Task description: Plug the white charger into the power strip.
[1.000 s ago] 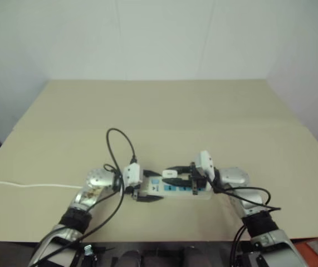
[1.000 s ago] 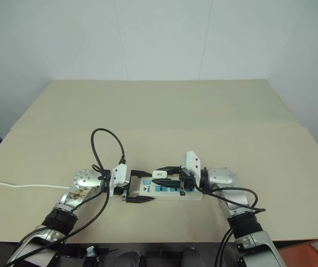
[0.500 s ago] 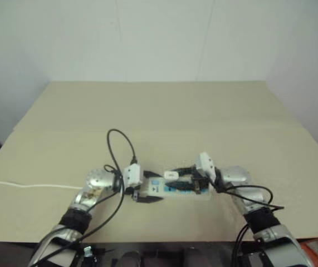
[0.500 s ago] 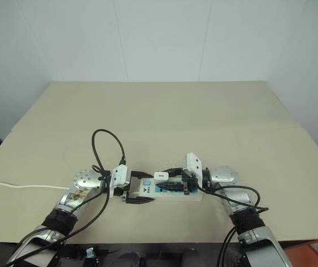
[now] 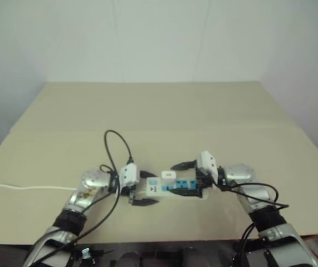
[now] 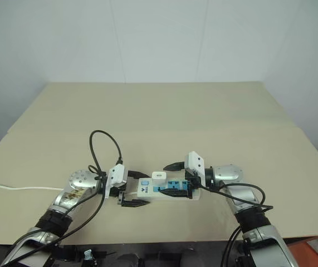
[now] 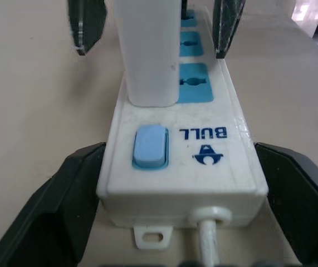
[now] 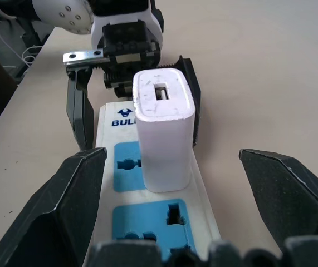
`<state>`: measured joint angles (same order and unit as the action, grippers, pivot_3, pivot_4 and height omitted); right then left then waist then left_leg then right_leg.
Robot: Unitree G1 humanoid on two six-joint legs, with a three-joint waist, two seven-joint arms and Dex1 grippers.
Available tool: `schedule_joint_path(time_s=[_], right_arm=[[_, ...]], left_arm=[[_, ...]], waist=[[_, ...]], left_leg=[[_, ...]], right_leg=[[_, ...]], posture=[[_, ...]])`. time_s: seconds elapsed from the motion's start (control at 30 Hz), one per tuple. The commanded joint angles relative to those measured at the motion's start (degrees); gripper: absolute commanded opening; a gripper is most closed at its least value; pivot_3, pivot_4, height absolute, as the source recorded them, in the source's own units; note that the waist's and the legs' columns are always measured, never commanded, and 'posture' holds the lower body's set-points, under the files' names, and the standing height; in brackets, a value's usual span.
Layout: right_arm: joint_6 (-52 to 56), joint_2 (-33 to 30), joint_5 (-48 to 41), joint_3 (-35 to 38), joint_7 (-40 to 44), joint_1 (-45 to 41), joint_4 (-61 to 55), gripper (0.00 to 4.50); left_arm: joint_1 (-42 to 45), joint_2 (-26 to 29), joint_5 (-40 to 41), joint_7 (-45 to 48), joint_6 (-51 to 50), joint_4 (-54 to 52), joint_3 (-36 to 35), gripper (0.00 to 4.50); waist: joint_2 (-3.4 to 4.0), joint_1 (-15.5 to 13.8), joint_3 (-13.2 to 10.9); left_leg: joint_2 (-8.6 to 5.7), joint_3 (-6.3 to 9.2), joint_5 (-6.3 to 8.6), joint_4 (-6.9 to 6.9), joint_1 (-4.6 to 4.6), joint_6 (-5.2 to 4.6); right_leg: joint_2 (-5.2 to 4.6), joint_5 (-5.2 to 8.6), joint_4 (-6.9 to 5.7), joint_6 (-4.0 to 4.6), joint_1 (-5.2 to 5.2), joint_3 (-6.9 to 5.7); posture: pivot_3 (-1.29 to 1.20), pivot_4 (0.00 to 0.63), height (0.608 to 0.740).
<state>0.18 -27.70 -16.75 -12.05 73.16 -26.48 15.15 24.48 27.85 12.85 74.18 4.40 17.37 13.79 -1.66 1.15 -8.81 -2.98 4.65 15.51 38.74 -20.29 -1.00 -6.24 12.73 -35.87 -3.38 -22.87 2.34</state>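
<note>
The power strip (image 6: 172, 189) lies flat near the table's front edge, with its blue switch (image 7: 149, 147) toward my left arm. The white charger (image 6: 159, 176) stands upright in the socket beside the switch, and nothing holds it. My left gripper (image 6: 140, 188) is open, one black finger on each side of the strip's switch end. My right gripper (image 6: 174, 180) is open too. Its fingers (image 8: 64, 211) stand wide apart on either side of the strip and clear of the charger (image 8: 163, 130).
The tan table (image 6: 164, 111) stretches away bare behind the strip. The strip's thin white cord (image 6: 19, 187) runs off to the left edge. A black cable loop (image 6: 100, 142) rises above my left wrist. White walls stand behind the table.
My right gripper was shut on the charger and has let go, spreading wide. My left gripper has opened a little wider around the strip's end. The charger stays in its socket.
</note>
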Motion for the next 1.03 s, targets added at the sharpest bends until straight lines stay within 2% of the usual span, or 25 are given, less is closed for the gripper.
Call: schedule_joint_path(time_s=[0.03,0.17,0.23,0.43,0.6,0.83,1.03], right_arm=[[2.33,-3.84,-1.15,3.24,0.18,1.89,-4.23,4.5],[5.91,-8.25,-4.86,8.38,-0.86,3.82,-12.68,4.5],[7.55,-11.41,-7.02,11.93,-0.95,5.22,-16.26,4.5],[13.02,-19.98,-12.98,22.96,-1.47,9.86,-21.4,4.5],[16.61,-24.98,-14.15,28.47,-1.9,15.21,-23.76,4.5],[17.32,-25.94,-12.6,30.32,-5.36,19.84,-26.75,4.5],[17.55,-26.42,-13.16,29.96,-5.23,20.09,-26.82,4.5]], left_arm=[[-0.9,3.14,5.99,0.89,-6.7,-8.37,-4.5,4.48],[-3.05,7.65,9.93,2.66,-11.25,-15.18,-7.5,4.48],[-4.12,10.14,11.95,3.32,-13.5,-17.75,-9.48,4.48],[-6.8,17.19,14.05,3.96,-15.3,-19.25,-16.05,4.48],[-8.66,21.67,15.15,3.81,-16.68,-18.84,-20.82,4.48],[-11.35,21.73,14.97,1.8,-17.05,-20.41,-21.95,4.48],[-11.28,21.51,15.19,1.29,-17.19,-20.58,-21.83,4.48]], waist=[[0.03,-0.24,-0.05],[0.21,-0.34,-0.2],[0.29,-0.34,-0.28],[0.37,-0.29,-0.57],[0.36,-0.34,-0.66],[0.36,-0.2,-0.71],[0.35,-0.35,-0.74]], left_leg=[[-0.01,0.0,0.0,0.0,-0.07,0.0],[-0.02,0.0,0.0,0.02,-0.64,0.0],[-0.06,-0.06,-0.02,0.06,-1.1,0.04],[-0.06,-0.09,-0.02,0.03,-1.19,0.04],[-0.03,-0.11,-0.02,0.03,-1.2,0.04],[-0.01,-0.14,-0.02,0.03,-1.18,0.04],[0.01,-0.14,-0.02,0.03,-1.18,0.04]], right_leg=[[-0.01,0.0,-0.01,0.0,-0.08,0.01],[-0.07,-0.01,-0.03,0.0,-0.66,0.02],[-0.16,-0.03,-0.21,0.03,-1.3,0.09],[-0.14,-0.03,-0.14,0.04,-1.34,0.07],[-0.15,-0.03,-0.07,0.04,-1.29,0.05],[-0.16,-0.03,-0.09,0.04,-1.28,0.06],[-0.17,-0.03,-0.09,0.04,-1.27,0.06]], posture=[[0.0,0.15,0.74],[0.0,0.15,0.74],[0.0,0.15,0.74],[0.0,0.15,0.74],[0.0,0.15,0.74],[0.0,0.15,0.74],[0.0,0.15,0.74]])
